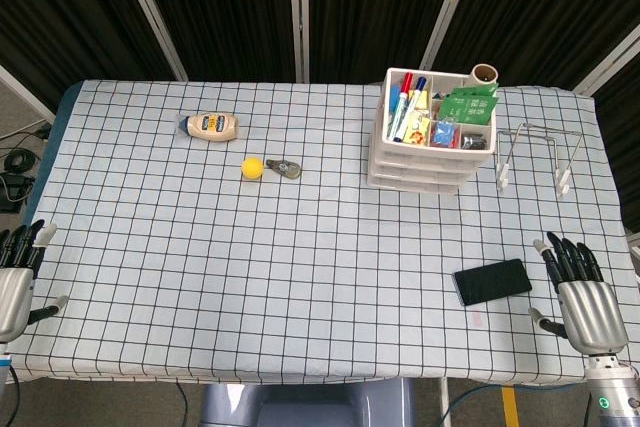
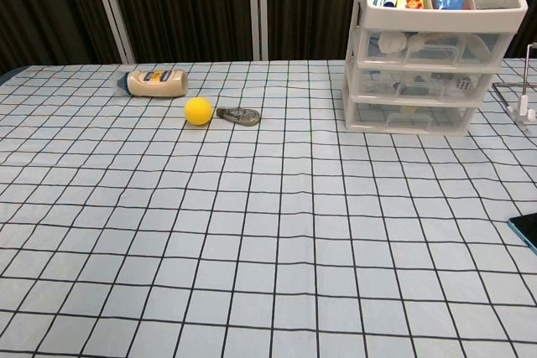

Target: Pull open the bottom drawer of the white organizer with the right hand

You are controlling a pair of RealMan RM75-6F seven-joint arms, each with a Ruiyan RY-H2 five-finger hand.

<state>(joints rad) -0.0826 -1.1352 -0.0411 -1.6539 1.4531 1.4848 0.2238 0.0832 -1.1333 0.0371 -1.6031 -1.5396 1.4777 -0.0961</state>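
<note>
Left hand [image 1: 15, 277]: at the near left edge of the table [image 1: 300, 277], palm down, fingers [image 1: 30, 239] spread apart, holding nothing; out of the chest view.
Bottle [image 1: 212, 126]: lying on its side at the far left of the checked cloth, cap end to the left.
Ball [image 1: 253, 168]: yellow, nearer than the bottle and a little right of it.
Metal clip [image 1: 286, 168]: just beside the ball on its right; too small to tell whether touching.
Organizer [image 1: 432, 137]: white, at the far right of centre, three clear-fronted drawers stacked under an open top tray crammed with markers and packets.
Bottom drawer [image 2: 409, 113]: lowest of the three, front flush with the ones above, shut.
Phone [image 1: 492, 281]: dark slab flat on the cloth, near the front edge, well apart from the organizer.
Wire rack [image 1: 535, 154]: just right of the organizer.
Right hand [image 1: 585, 297]: at the near right corner, just right of the phone, fingers [image 1: 570, 257] extended and apart, gripping nothing; well apart from the organizer.
</note>
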